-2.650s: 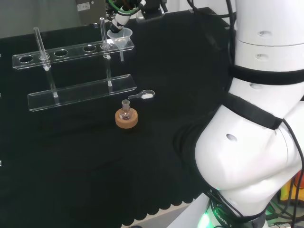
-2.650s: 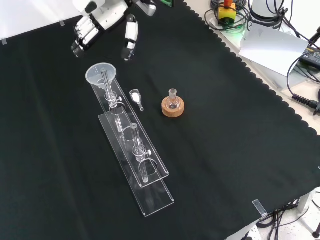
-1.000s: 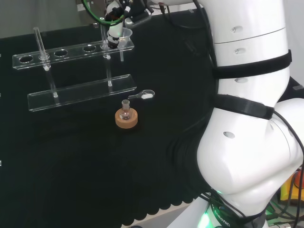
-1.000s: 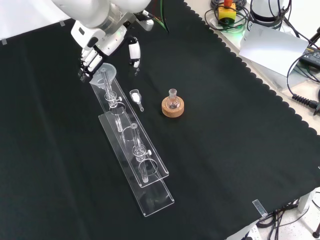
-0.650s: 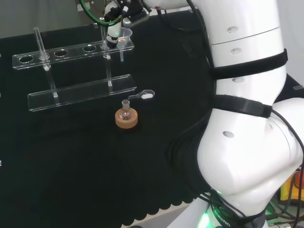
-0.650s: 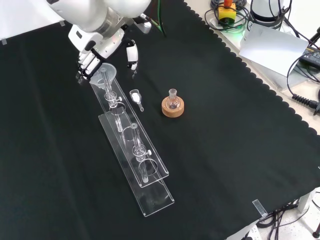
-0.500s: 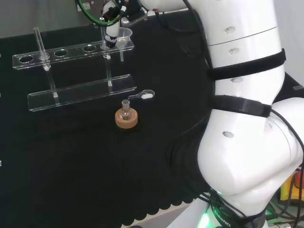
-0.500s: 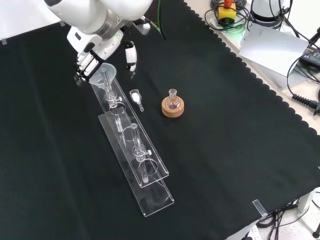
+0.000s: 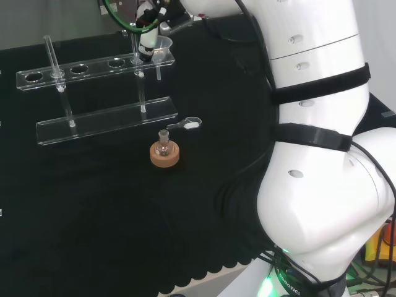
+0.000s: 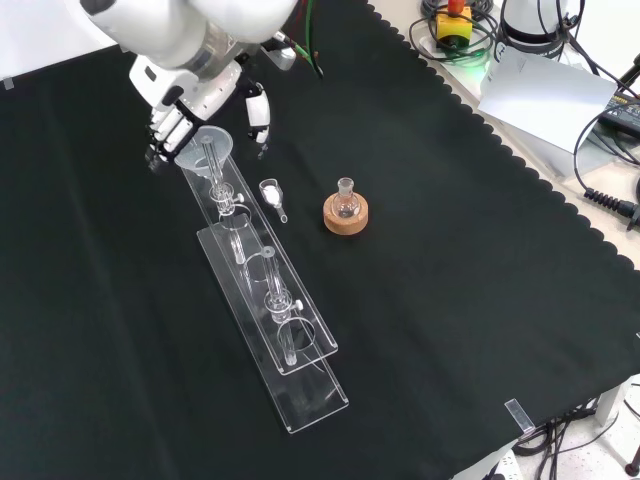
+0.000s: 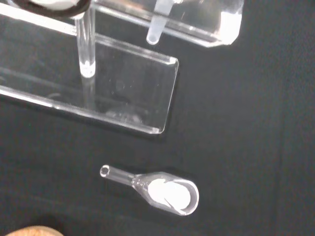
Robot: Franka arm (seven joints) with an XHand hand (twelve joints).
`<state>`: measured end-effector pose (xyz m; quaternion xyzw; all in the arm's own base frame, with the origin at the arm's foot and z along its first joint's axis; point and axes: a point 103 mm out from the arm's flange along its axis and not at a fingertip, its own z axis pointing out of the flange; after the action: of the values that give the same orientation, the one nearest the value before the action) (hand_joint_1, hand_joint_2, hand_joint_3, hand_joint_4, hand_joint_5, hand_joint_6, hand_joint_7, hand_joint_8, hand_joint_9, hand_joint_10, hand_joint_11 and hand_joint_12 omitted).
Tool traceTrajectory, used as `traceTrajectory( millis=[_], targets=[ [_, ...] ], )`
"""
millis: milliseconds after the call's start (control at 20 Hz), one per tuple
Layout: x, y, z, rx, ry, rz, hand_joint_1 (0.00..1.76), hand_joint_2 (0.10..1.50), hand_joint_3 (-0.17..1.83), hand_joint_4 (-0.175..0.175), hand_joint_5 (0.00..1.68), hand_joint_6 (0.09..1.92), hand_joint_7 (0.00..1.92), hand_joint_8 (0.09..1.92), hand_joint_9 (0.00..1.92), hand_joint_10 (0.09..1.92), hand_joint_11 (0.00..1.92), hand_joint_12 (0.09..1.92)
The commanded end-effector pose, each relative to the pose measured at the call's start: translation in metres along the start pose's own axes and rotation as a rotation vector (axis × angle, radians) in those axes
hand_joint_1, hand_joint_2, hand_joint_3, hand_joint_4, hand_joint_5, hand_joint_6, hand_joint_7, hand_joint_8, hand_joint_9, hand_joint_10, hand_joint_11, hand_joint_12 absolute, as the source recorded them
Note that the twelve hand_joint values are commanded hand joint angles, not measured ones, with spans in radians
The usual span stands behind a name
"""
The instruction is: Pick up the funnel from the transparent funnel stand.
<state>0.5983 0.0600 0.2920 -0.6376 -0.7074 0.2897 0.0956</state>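
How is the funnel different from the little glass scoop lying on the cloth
The funnel sits upright in the end hole of the clear stand, raised off the cloth with its stem pointing down; the scoop lies flat on the black cloth beside the stand. The funnel looks empty, while the scoop holds white powder. The hand is at the funnel; the scoop is apart from it. Both are clear.

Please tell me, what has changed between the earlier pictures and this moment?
The robot hand has come down from above the far end of the cloth to the funnel, and its fingers now sit at the funnel's rim; a grasp is not clear. The funnel still sits in the transparent funnel stand. The scoop and the flask on its cork ring stayed in place.
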Motion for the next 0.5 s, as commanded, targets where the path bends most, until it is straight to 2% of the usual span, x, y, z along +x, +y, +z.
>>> traceTrajectory(
  millis=[50, 350, 500],
  targets=[
    [-0.0067, -0.0001, 0.0033, 0.017, 0.013, 0.015, 0.70, 0.68, 0.49, -0.003, 0.11, 0.09, 0.00, 0.44, 0.12, 0.89, 0.38, 1.48],
    [-0.0131, 0.0021, 0.0090, 0.018, 0.032, -0.007, 0.70, 0.68, 0.49, -0.003, 0.11, 0.09, 0.00, 0.45, 0.13, 0.89, 0.38, 1.48],
    [-0.0124, 0.0027, 0.0088, 0.019, 0.018, -0.006, 0.70, 0.68, 0.50, -0.003, 0.12, 0.09, 0.00, 0.46, 0.13, 0.89, 0.38, 1.48]
  ],
)
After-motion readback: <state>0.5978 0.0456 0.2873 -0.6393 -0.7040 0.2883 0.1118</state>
